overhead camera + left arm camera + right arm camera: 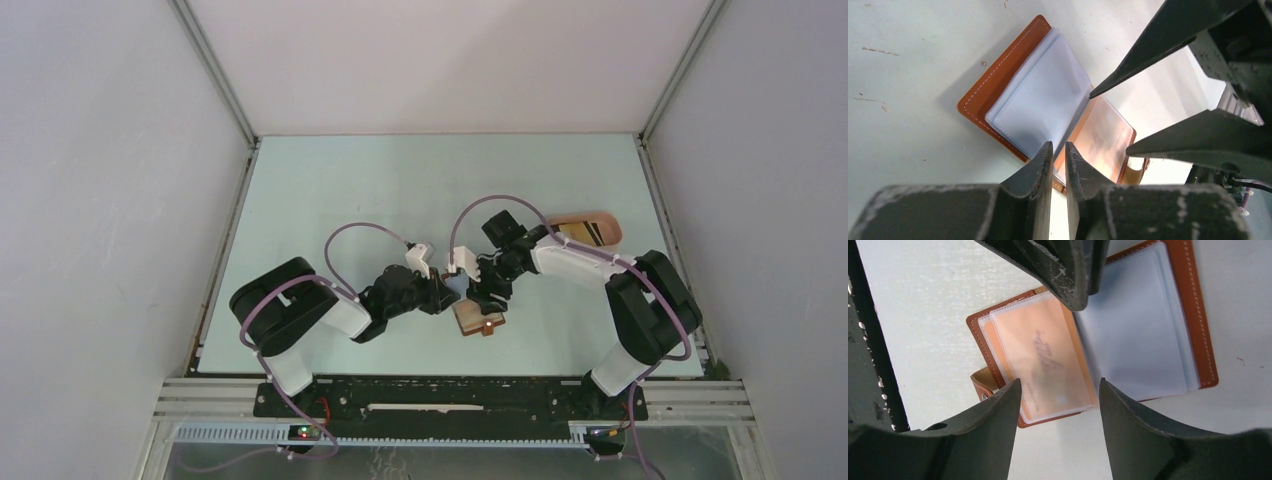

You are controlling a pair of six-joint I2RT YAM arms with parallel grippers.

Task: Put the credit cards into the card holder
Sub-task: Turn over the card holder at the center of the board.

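The card holder (pixel 478 318), a reddish-brown leather wallet, lies open on the table. Its clear sleeves (pixel 1038 100) are fanned over one half. A tan credit card (pixel 1043 360) with script lettering sits inside a clear sleeve on the half with the snap tab (pixel 979 385). My left gripper (pixel 1059 146) is at the holder's near edge by the spine, its jaws almost together on the sleeve stack. Just above the sleeved card my right gripper (pixel 1060 385) stands open with nothing between its fingers. More credit cards (pixel 583 233) lie in the pink tray.
The pink oval tray (pixel 612 228) sits at the back right, behind the right arm. Both arms meet over the holder near the table's front middle. White walls enclose the table on three sides.
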